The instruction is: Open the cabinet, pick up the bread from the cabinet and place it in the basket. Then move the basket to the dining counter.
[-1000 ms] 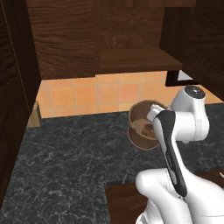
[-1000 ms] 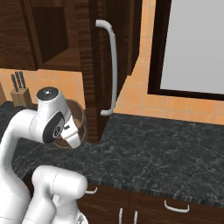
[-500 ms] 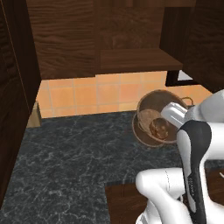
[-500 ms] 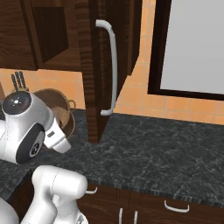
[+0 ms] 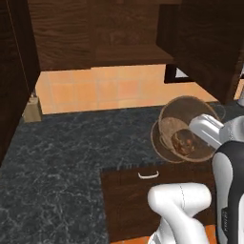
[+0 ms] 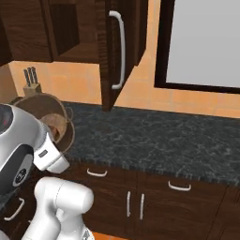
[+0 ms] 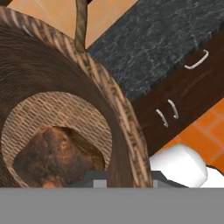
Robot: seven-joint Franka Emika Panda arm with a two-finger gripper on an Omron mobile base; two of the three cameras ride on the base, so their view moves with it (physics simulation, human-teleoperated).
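Black marbled worktop (image 5: 71,157) now lies below the basket (image 5: 183,128), which has risen off it and tilted since a second ago; bread (image 7: 52,153) sits inside, so carrying to the dining counter has begun; my gripper (image 7: 123,180) pinches the basket wall, arm bent low.
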